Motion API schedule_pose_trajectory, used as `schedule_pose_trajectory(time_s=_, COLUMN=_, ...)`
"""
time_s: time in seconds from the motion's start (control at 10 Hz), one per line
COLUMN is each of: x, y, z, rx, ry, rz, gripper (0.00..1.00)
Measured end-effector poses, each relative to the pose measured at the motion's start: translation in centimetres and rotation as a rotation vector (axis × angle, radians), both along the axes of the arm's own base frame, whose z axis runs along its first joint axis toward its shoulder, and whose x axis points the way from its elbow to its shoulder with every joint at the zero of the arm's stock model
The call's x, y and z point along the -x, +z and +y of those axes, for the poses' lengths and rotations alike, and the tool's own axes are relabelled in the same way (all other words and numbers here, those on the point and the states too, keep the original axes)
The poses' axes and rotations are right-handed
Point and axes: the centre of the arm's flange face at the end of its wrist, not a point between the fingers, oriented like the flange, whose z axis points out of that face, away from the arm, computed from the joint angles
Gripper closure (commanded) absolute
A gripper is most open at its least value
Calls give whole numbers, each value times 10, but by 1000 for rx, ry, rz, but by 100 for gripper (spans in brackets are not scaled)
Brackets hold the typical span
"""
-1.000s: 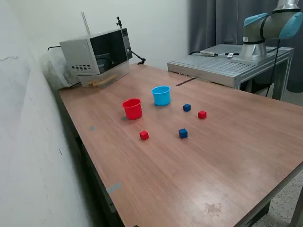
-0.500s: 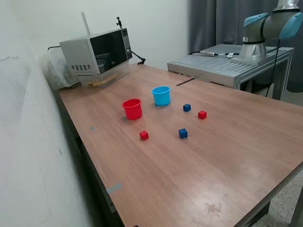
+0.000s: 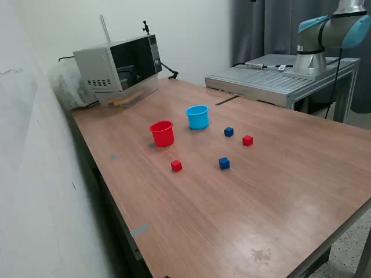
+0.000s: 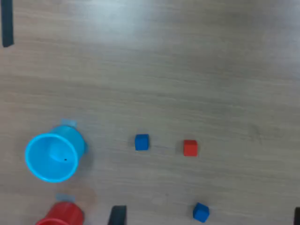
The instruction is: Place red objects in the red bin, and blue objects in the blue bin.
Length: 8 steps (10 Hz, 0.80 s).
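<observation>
On the wooden table (image 3: 278, 191) stand the red bin (image 3: 162, 132) and the blue bin (image 3: 197, 116) side by side, both upright. One red cube (image 3: 176, 165) and one blue cube (image 3: 224, 163) lie nearer the front. Another blue cube (image 3: 229, 131) and red cube (image 3: 247, 139) lie toward the exterior view's right of the bins. The wrist view looks down from high up on the blue bin (image 4: 50, 157), the red bin's rim (image 4: 61, 216), two blue cubes (image 4: 142, 142) (image 4: 200, 212) and one red cube (image 4: 190, 147). My gripper (image 4: 207, 220) shows only as two dark fingertips (image 4: 117, 215) far apart, holding nothing.
A microwave (image 3: 119, 66) sits at the table's far corner by the wall. A grey metal stand (image 3: 278, 81) carrying the arm's base (image 3: 313, 52) adjoins the table at the far right. A dark strip (image 3: 226, 99) marks the tabletop near it.
</observation>
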Motion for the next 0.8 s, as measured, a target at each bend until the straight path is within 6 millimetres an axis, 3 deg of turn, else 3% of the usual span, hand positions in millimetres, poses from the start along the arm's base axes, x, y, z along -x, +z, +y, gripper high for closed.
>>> schedule_pose_trajectory(time_s=0.4, x=65, y=-58, z=-2, rx=20, ry=3, rz=1, gripper=0)
schedule_pose_trajectory(time_s=0.6, x=104, y=-109, z=6, rx=20, ry=-6, rz=9, gripper=0)
schedule_pose_trajectory(time_s=0.8, x=136, y=-177, z=22, rx=15, ry=-13, rz=-3, gripper=0)
